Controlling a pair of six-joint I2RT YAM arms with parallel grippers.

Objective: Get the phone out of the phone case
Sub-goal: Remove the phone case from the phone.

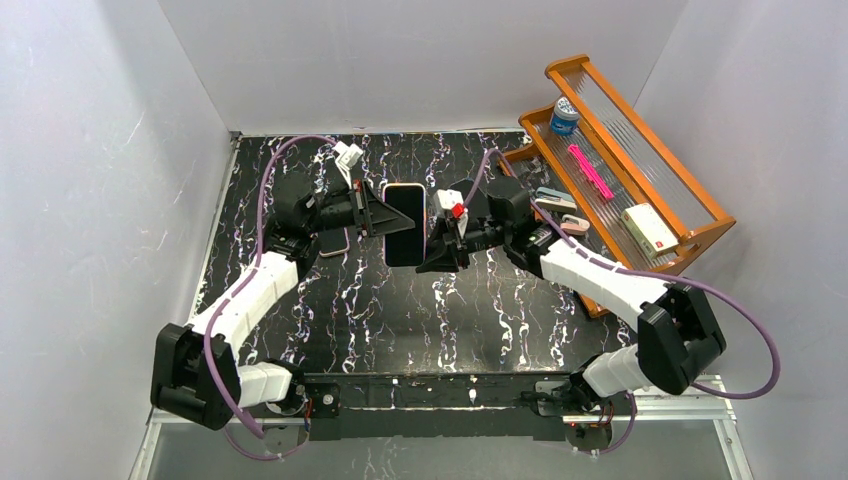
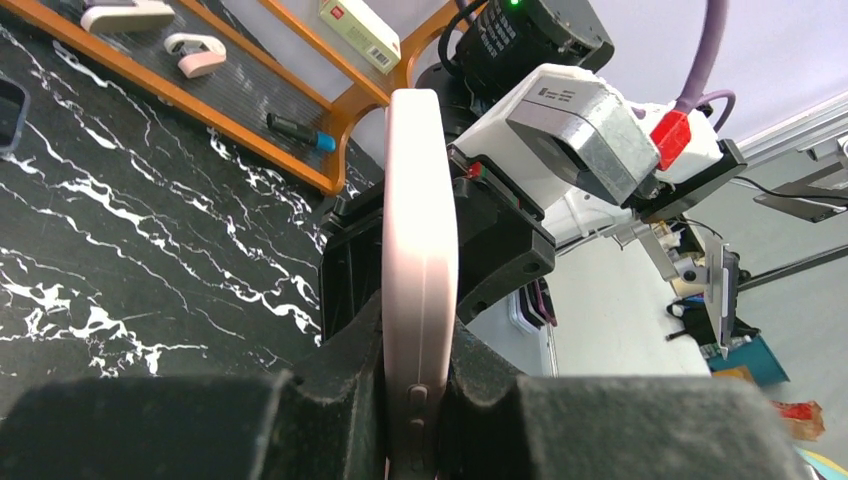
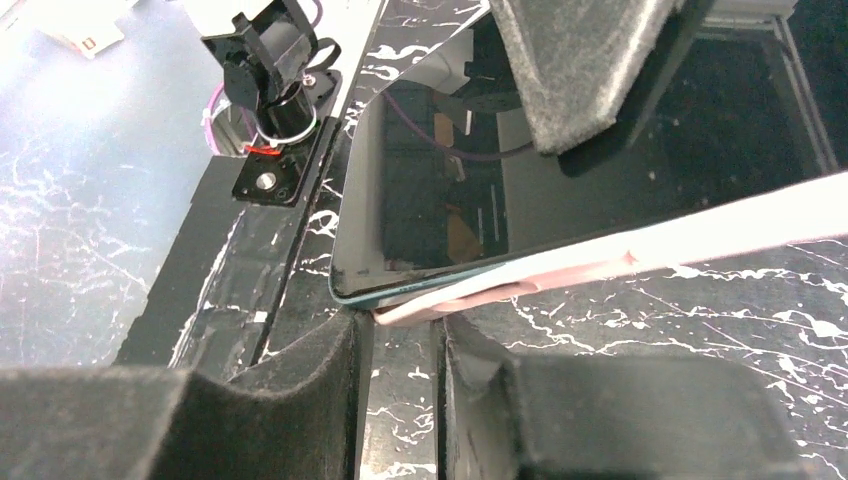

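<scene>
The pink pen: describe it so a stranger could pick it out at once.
Start at the orange wooden rack at the right of the top view. On its right-hand shelf, between the blue-capped bottle and the white box, lies the pink pen. It alone is thin, long and bright pink.

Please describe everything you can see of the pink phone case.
The phone case is pale pink, smooth, seemingly soft plastic, with moulded side buttons. It is held in the air above the marble table, clamped at opposite sides by the left gripper and right gripper. One corner is parted from the dark-screened phone.
</scene>
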